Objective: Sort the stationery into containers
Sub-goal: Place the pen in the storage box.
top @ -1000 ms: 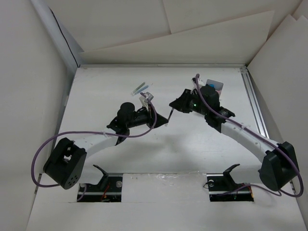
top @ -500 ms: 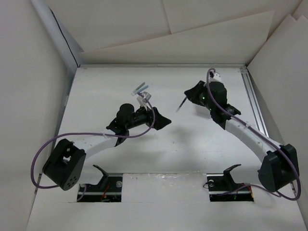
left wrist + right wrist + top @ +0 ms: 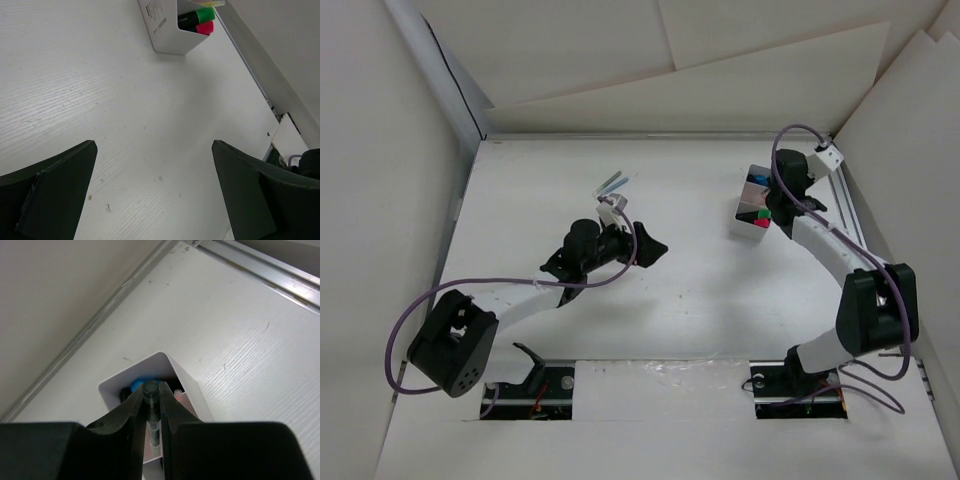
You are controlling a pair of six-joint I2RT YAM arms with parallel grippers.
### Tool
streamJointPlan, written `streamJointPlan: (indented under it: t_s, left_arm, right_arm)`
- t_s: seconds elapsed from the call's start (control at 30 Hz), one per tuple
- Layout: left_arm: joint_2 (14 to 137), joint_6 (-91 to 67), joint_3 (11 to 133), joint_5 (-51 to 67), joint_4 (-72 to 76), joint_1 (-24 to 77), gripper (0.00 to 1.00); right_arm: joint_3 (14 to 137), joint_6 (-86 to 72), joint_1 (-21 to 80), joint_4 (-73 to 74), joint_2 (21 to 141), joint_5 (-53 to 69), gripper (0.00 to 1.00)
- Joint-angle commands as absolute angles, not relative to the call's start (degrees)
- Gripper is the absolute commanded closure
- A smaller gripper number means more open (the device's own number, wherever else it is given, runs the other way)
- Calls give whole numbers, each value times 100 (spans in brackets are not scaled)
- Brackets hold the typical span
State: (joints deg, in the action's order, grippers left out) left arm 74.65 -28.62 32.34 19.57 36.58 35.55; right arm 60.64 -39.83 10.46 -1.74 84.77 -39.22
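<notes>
- Two arms share one white table [image 3: 700, 300]. The left gripper [image 3: 152, 147] hovers mid-table, fingers spread wide with nothing between them, probably idle while the other arm works.
- The compartmented box [image 3: 744, 220] sits at the far right, within the right arm's easy reach; highlighters [image 3: 200, 19] already sit inside it.
- The right gripper [image 3: 150, 401] pinches a thin pen [image 3: 149, 389] lengthwise, aimed into the box just below, seemingly lined up to drop into a compartment.
- A few loose pens [image 3: 613, 183] lie far-centre, just beyond the left gripper, unsorted.
</notes>
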Motion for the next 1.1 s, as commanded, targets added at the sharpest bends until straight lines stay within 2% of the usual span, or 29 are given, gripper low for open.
streamJointPlan:
  t_s: [0.0,0.4,0.5,0.53,0.63,0.67,0.77,0.87,0.9,0.93,1.03,1.07]
  left_arm:
    - [7462,-2655,3190,1749,3762,3568,0]
    - [7593,-2662,3067,1485,3832,3568,0]
    - [7769,-2663,3207,1485,3745,3568,0]
    - [7770,-2663,3269,1485,3744,3568,0]
    - [7822,-2716,3339,1354,3666,3568,0]
    - [7874,-2716,3462,1301,3491,3568,0]
    - [8059,-2838,3665,1178,3217,3568,0]
    - [8112,-3014,3665,1117,3393,3568,2]
    - [8112,-3015,3769,1116,3393,3568,7]
    - [8182,-3015,3875,960,3306,3568,26]
    - [8358,-3015,4305,722,2831,3568,56]
    - [8419,-3015,4411,573,2613,3568,81]
  right_arm:
    - [6503,-3965,1072,-334,8657,-4464,90]
    - [6820,-4025,1239,-44,9281,-4878,87]
    - [6873,-4078,1344,-44,9334,-4809,80]
    - [6873,-4130,1345,8,9334,-4808,70]
    - [6873,-4131,1450,61,9133,-4746,50]
    - [6873,-4131,1450,62,9071,-4746,39]
    - [6803,-4131,1450,193,8712,-4553,32]
    - [6732,-4192,1502,263,8325,-4413,31]
    - [6567,-4192,1503,264,8027,-4325,31]
    - [6487,-4305,1503,325,7859,-4246,31]
    - [5996,-4604,1652,325,7086,-3772,37]
    - [5846,-4605,1705,325,6893,-3544,37]
